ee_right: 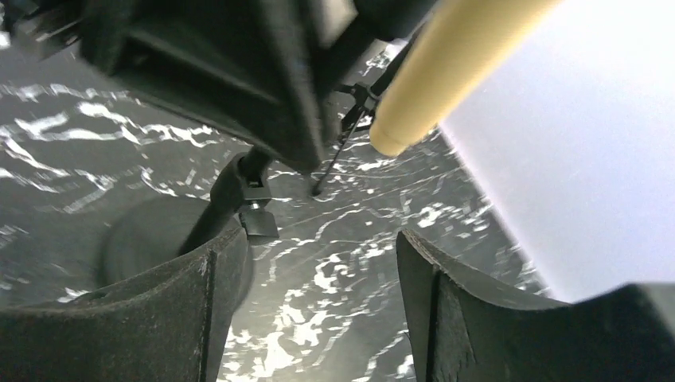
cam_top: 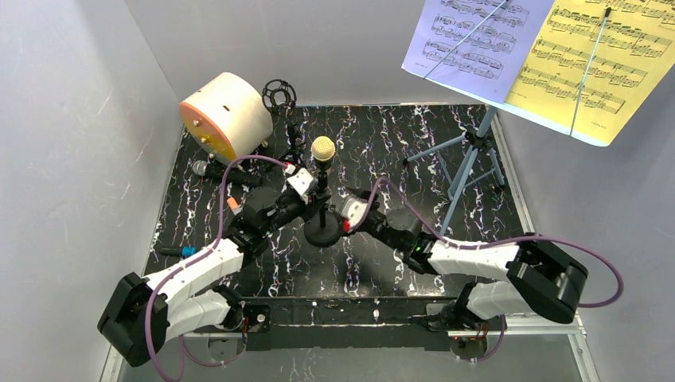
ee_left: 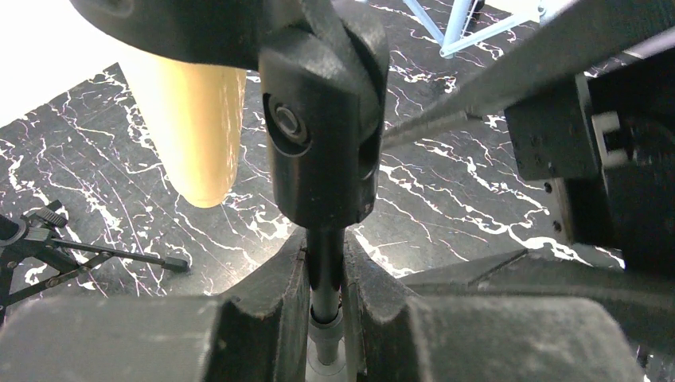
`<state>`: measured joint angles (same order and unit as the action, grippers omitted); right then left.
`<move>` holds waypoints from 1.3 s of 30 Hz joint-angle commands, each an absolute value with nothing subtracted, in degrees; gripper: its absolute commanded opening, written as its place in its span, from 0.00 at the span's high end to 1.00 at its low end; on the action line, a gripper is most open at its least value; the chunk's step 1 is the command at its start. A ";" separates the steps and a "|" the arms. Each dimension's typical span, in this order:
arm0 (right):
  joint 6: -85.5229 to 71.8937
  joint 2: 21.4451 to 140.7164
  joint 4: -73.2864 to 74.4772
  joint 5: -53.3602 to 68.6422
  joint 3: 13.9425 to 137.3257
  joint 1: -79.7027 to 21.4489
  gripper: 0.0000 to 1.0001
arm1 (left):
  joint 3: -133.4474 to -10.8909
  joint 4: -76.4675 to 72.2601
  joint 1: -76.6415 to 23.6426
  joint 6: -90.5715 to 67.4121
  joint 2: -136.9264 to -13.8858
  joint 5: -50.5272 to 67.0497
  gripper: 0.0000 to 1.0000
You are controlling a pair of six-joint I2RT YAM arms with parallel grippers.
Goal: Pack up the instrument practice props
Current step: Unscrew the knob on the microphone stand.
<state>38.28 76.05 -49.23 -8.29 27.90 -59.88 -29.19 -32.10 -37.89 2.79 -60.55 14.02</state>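
Observation:
A cream microphone (cam_top: 322, 148) stands clipped on a black round-base pole (cam_top: 323, 208) in the middle of the table. My left gripper (cam_top: 309, 204) is shut on that pole; the left wrist view shows both fingers pressed on the thin shaft (ee_left: 325, 248) just under the clip, with the cream handle (ee_left: 195, 119) above left. My right gripper (cam_top: 349, 216) is open and empty beside the round base (ee_right: 151, 247), the cream handle (ee_right: 446, 64) above it. A silver-headed microphone (cam_top: 204, 168) lies at the left. The blue music rack (cam_top: 470, 159) holds lavender (cam_top: 470, 36) and yellow (cam_top: 597, 56) sheets.
A big cream cylinder with an orange face (cam_top: 227, 115) lies at the back left, with a black tripod pole and ring mount (cam_top: 278, 94) beside it. A small blue-tipped item (cam_top: 188, 251) lies near the left edge. Grey walls close in on both sides.

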 commanded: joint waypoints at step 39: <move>-2.58 88.47 -53.35 28.88 33.27 -43.04 0.99 | -28.82 -33.88 -38.44 2.20 -59.50 16.63 1.00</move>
